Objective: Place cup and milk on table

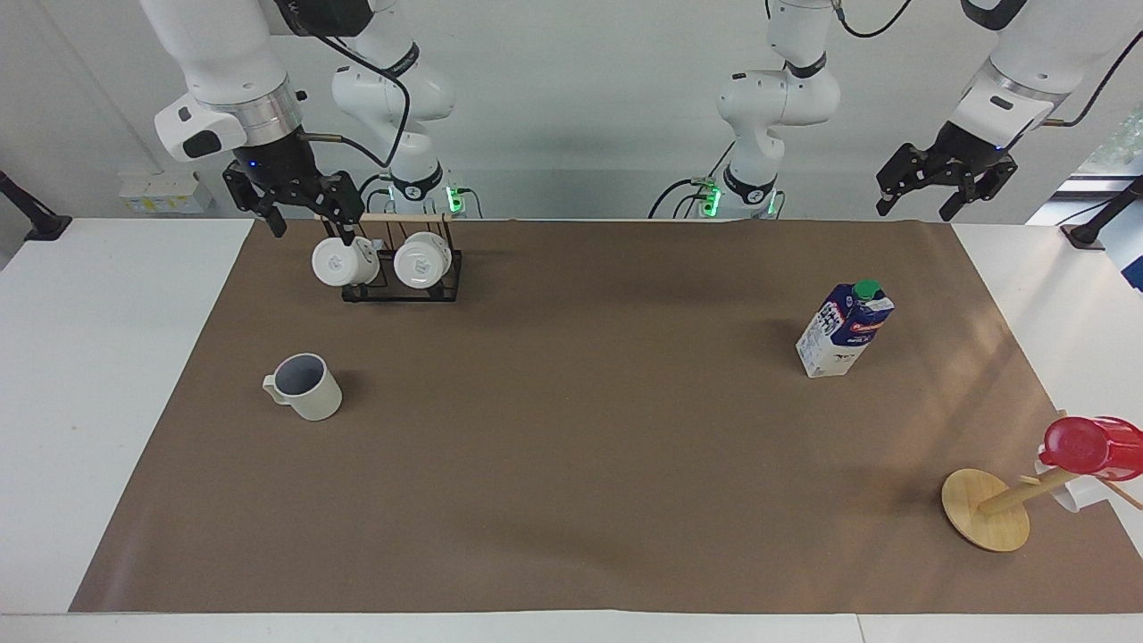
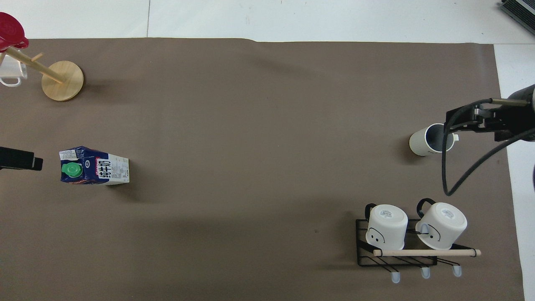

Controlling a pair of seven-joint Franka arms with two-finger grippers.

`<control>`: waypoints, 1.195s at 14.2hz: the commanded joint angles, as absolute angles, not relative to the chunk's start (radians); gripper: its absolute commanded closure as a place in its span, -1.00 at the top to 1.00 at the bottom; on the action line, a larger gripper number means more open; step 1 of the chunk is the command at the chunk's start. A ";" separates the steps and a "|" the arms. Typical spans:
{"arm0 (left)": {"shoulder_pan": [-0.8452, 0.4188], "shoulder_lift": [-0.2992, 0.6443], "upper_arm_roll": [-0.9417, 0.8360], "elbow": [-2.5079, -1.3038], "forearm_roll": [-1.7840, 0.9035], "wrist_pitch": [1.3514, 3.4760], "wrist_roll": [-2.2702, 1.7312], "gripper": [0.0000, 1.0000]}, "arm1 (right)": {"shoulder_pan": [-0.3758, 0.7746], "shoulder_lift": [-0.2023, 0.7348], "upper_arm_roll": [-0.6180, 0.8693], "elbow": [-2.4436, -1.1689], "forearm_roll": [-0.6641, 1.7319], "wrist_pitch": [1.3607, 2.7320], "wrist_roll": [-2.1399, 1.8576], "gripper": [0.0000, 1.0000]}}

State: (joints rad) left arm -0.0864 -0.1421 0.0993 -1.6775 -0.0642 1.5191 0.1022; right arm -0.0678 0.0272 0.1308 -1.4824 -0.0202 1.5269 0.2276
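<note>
The cup (image 1: 306,386) (image 2: 430,140), matte off-white with a grey inside, stands upright on the table's brown sheet (image 1: 571,464) (image 2: 259,104) toward the right arm's end. Toward the left arm's end the milk (image 1: 844,330) (image 2: 94,165), a blue and white carton with a green cap, also stands upright on the sheet. My right gripper (image 1: 312,228) (image 2: 474,119) hangs open and empty in the air, over the sheet's edge beside the cup. My left gripper (image 1: 920,210) is open, empty and raised; in the overhead view only its black tip (image 2: 21,159) shows, beside the carton's cap.
A black wire rack (image 1: 402,290) (image 2: 363,251) with two glossy white mugs stands nearer to the robots than the cup. A wooden mug tree (image 1: 987,509) (image 2: 62,79) carrying a red cup (image 1: 1089,446) (image 2: 10,29) stands at the left arm's end.
</note>
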 commanded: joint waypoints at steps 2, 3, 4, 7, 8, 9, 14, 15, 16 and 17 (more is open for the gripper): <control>-0.086 -0.133 0.097 -1.658 -0.044 1.500 0.097 1.00 | -0.092 0.031 0.135 -1.485 -0.002 1.528 0.222 1.00; -0.086 -0.133 0.097 -1.658 -0.044 1.500 0.097 1.00 | -0.092 0.031 0.135 -1.485 -0.002 1.528 0.224 1.00; -0.086 -0.133 0.097 -1.658 -0.044 1.500 0.097 1.00 | -0.092 0.031 0.135 -1.485 -0.002 1.528 0.225 1.00; -0.086 -0.133 0.097 -1.658 -0.044 1.500 0.097 1.00 | -0.097 0.029 0.132 -1.486 -0.003 1.528 0.219 1.00; -0.086 -0.133 0.097 -1.658 -0.044 1.500 0.097 1.00 | -0.095 0.029 0.132 -1.486 -0.005 1.529 0.216 1.00; -0.086 -0.133 0.097 -1.658 -0.044 1.500 0.097 1.00 | -0.097 0.029 0.132 -1.488 -0.005 1.531 0.215 1.00; -0.101 -0.132 0.089 -1.657 -0.043 1.499 0.092 1.00 | -0.097 0.020 0.132 -1.509 -0.005 1.552 0.213 1.00; -0.101 -0.129 0.087 -1.655 -0.041 1.497 0.081 1.00 | -0.095 0.018 0.132 -1.509 -0.005 1.554 0.215 1.00; -0.103 -0.127 0.083 -1.652 -0.026 1.499 0.028 1.00 | -0.095 0.018 0.132 -1.509 -0.005 1.555 0.213 1.00; -0.113 -0.127 0.059 -1.651 -0.003 1.509 -0.045 1.00 | -0.095 0.018 0.132 -1.509 -0.005 1.555 0.213 1.00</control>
State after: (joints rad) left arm -0.0889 -0.1410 0.0780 -1.6775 -0.0533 1.5187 0.0517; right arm -0.0857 0.0283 0.1300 -1.4910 -0.0202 1.5322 0.2276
